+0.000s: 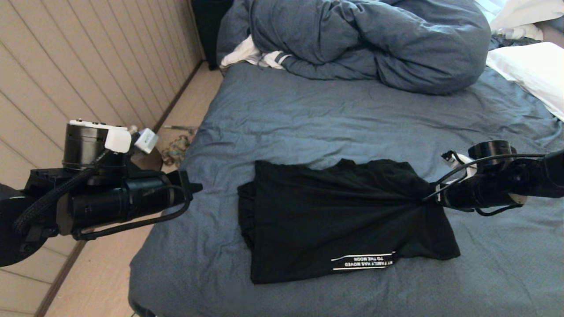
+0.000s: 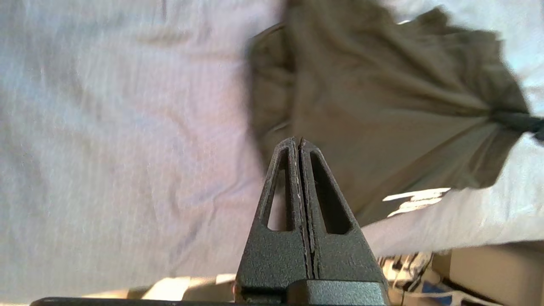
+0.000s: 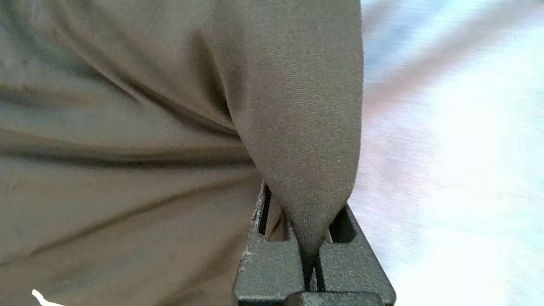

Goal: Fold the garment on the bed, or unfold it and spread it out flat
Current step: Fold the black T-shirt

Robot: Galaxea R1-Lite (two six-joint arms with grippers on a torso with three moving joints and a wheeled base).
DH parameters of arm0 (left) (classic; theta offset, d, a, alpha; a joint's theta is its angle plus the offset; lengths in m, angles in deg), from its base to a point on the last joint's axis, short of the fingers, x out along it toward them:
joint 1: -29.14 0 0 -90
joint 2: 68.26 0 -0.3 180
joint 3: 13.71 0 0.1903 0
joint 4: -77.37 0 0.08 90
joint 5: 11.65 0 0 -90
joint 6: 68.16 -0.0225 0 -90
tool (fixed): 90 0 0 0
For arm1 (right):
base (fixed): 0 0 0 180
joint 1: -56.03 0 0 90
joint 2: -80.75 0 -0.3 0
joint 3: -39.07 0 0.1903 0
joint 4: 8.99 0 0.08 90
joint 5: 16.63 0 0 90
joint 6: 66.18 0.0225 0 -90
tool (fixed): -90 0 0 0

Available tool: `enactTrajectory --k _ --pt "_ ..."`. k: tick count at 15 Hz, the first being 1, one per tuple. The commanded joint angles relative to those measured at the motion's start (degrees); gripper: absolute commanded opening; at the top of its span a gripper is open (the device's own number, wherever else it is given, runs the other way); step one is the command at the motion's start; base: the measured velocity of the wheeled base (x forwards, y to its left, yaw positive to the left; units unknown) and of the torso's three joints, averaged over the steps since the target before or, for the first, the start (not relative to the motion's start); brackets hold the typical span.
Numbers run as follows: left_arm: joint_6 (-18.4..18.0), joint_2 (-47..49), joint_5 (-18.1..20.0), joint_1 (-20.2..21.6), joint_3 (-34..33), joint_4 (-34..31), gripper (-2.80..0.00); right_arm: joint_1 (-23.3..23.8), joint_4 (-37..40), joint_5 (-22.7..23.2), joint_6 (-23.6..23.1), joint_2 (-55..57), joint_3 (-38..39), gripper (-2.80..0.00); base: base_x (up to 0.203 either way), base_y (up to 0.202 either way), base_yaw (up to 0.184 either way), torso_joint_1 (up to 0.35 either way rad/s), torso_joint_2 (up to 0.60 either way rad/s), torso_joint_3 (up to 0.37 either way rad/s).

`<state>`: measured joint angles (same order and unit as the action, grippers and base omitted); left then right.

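The garment (image 1: 335, 220), a black T-shirt, lies partly folded on the bed (image 1: 308, 114), a strip of white lettering showing near its front edge. My right gripper (image 1: 426, 198) is shut on the garment's right edge, and the fabric (image 3: 297, 127) bunches up out of the jaws and radiates in tight creases from the pinch. In the left wrist view the garment (image 2: 382, 106) fans away from that pinch. My left gripper (image 1: 196, 188) hovers off the bed's left edge, left of the garment, shut (image 2: 298, 142) with nothing between its fingers.
A bunched blue-grey duvet (image 1: 374, 39) fills the far end of the bed, with a white striped cloth (image 1: 251, 55) beside it. White pillows (image 1: 533, 70) lie at the far right. A wall and floor strip (image 1: 176, 123) with small clutter run along the left.
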<state>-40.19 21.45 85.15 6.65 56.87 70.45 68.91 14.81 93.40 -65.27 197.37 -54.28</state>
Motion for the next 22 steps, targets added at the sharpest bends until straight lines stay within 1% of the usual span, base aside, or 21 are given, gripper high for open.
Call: enactTrajectory --k 1,4,6,8,9,12,13,16,17,20,22 --pt "0.16 -0.56 0.1 -0.01 0.42 -1.26 -2.8 2.53 0.04 0.17 -0.69 -0.3 0.24 -2.8 0.0 0.0 0.0 0.0 0.0 0.0" --pt "0.16 -0.94 1.44 -0.01 0.25 -1.69 -2.8 7.67 1.54 0.98 -3.31 -0.85 0.14 -2.8 0.0 0.0 0.0 0.0 0.0 0.0" --pt "0.16 -1.03 1.46 -0.01 0.25 -1.69 -2.8 11.71 5.67 3.59 -6.4 -1.63 -0.64 -2.8 0.0 0.0 0.0 0.0 0.0 0.0" --pt "0.16 -1.03 1.46 -0.01 0.25 -1.69 -2.8 14.94 8.63 4.93 -8.84 -1.82 -2.38 -2.8 0.0 0.0 0.0 0.0 0.0 0.0" --pt "0.16 -1.03 1.46 -0.01 0.25 -1.78 -2.8 15.68 9.32 4.99 -9.05 -1.76 -3.4 -2.8 0.0 0.0 0.0 0.0 0.0 0.0" --pt "0.16 -1.1 1.46 -0.01 0.16 -1.78 -2.8 14.98 12.59 5.06 -9.04 -2.12 -6.36 -2.8 0.0 0.0 0.0 0.0 0.0 0.0" --pt "0.16 -1.03 1.46 -0.01 0.12 -1.78 -2.8 13.8 13.4 5.15 -8.95 -2.51 -7.25 -2.8 0.0 0.0 0.0 0.0 0.0 0.0" --pt "0.07 -0.68 1.63 -0.09 -0.28 -1.79 -2.8 6.95 17.85 5.13 -8.28 -4.41 -11.15 -2.8 0.0 0.0 0.0 0.0 0.0 0.0" --pt "0.07 -0.53 1.91 -0.36 -0.6 -1.78 -2.8 4.13 20.62 5.11 -8.01 -5.16 -13.09 -2.8 0.0 0.0 0.0 0.0 0.0 0.0" --pt "0.07 -0.73 5.43 -0.71 -1.07 -2.4 -2.8 -5.09 27.58 4.44 -6.95 -6.34 -17.35 -2.8 0.0 0.0 0.0 0.0 0.0 0.0" --pt "0.07 -0.76 6.21 -0.71 -1.07 -3.01 -2.8 -11.27 30.02 2.46 -6.84 -6.35 -19.06 -2.8 0.0 0.0 0.0 0.0 0.0 0.0"
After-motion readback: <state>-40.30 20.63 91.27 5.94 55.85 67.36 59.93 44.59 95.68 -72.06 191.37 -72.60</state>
